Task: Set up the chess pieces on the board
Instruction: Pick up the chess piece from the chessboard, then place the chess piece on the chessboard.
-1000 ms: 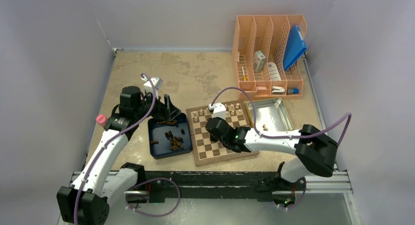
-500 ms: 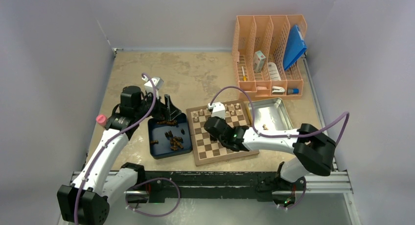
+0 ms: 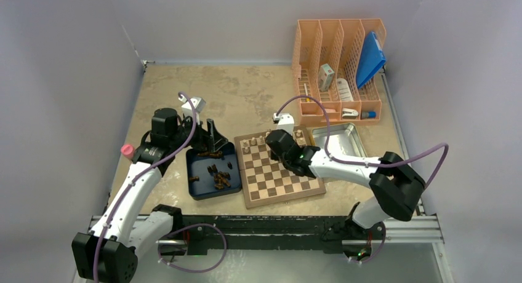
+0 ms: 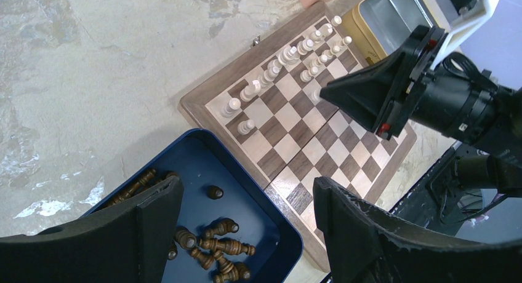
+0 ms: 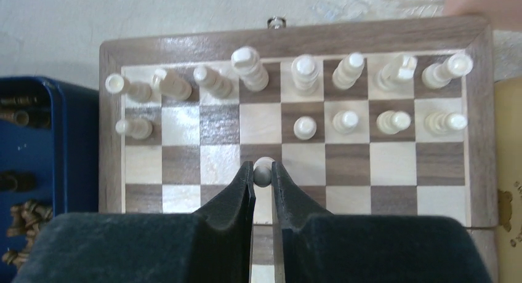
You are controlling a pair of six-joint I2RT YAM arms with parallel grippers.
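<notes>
The board [image 3: 280,179] lies mid-table and also shows in the left wrist view [image 4: 345,141] and the right wrist view [image 5: 394,166]. Pale pieces [image 5: 305,71] fill its far row. Several pale pawns [image 5: 346,120] stand in the second row. My right gripper [image 5: 263,172] is shut on a pale pawn [image 5: 263,167], held over the third row near the middle files; in the top view it [image 3: 277,146] hangs over the board's far half. My left gripper [image 4: 246,191] is open and empty over the dark blue tray [image 4: 280,224], which holds several dark pieces [image 4: 215,240].
The dark blue tray [image 3: 200,191] sits against the board's left side. A metal tray [image 3: 345,141] lies to the board's right. A peach file organizer [image 3: 338,67] with a blue folder stands at the back right. Walls close in the table's left, right and far sides.
My right gripper has moved from the board's middle toward its far rows, having closed on the pale pawn. The left arm has not moved.
</notes>
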